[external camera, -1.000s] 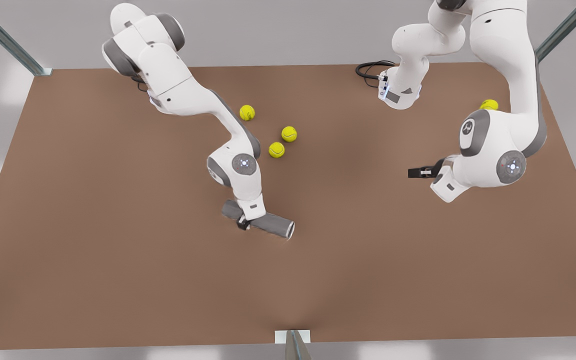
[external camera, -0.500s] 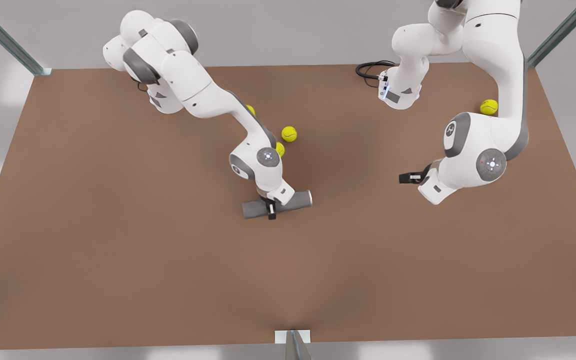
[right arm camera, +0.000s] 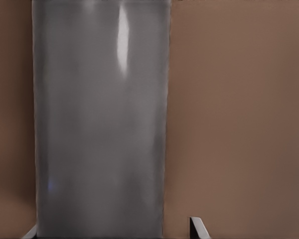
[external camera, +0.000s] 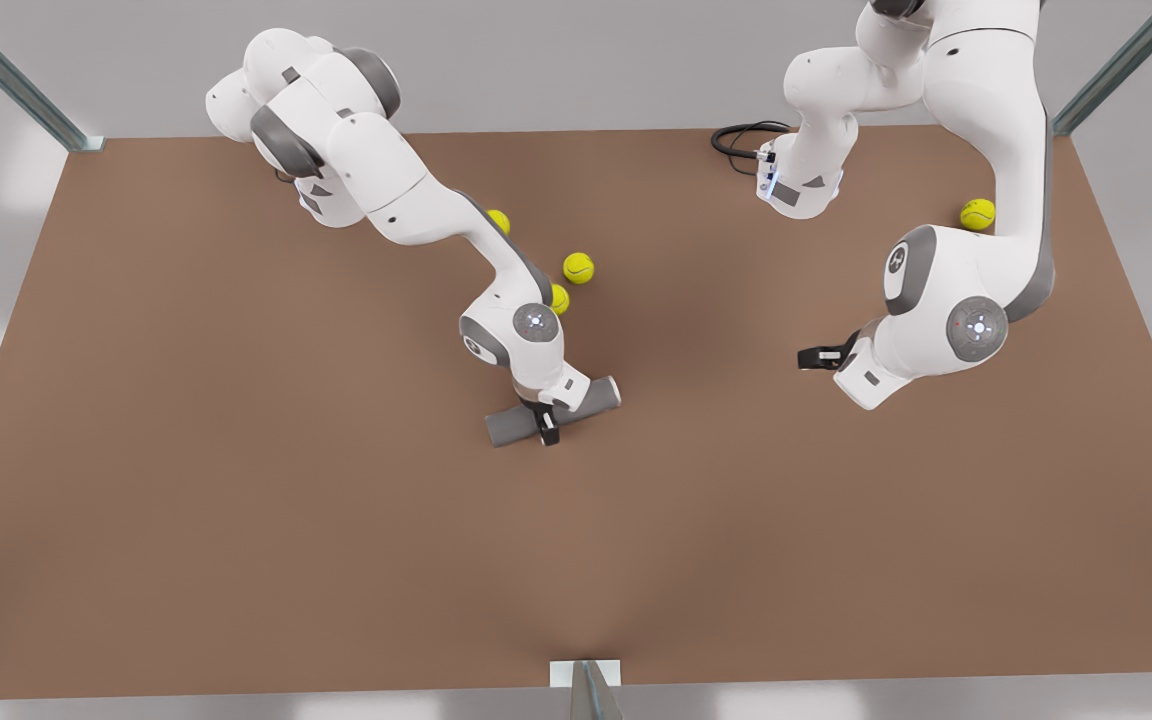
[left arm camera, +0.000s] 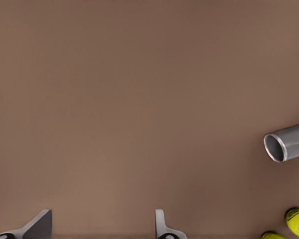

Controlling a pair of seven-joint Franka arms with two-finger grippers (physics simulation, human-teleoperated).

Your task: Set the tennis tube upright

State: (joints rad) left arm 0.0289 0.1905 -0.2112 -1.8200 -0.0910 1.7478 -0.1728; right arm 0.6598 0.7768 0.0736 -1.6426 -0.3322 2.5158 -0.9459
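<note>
Front view, item by item.

- **Tennis tube** (external camera: 508, 428): lying on its side near the middle of the brown table (external camera: 236, 520). Its long axis is running slantwise and its silvery rim (external camera: 614, 390) is pointing toward the front view's right. It is not yet upright.
- **Right gripper** (external camera: 546, 428): this belongs to the arm on the front view's left and is reaching down and straddling the tube at about mid-length. The right wrist view is showing the grey barrel (right arm camera: 99, 124) running straight out from the hand. The grip is opening around the tube.
- **Left gripper** (external camera: 808, 357): this belongs to the arm on the front view's right and is waiting well apart from the tube. It is holding nothing, and its fingers (left arm camera: 40, 226) are standing wide apart. Its wrist camera is looking at the tube's open mouth (left arm camera: 276, 148).
- **Tennis balls**: three (external camera: 578, 267) are sitting loose behind the right arm, and one (external camera: 977, 213) is by the far edge.

**Step in hand, as a judgement:** the right gripper has set the tube down on its side and is letting go of its middle.

**Next move:** it is calling for the right gripper to back off, leaving the tube lying on its side.
</note>
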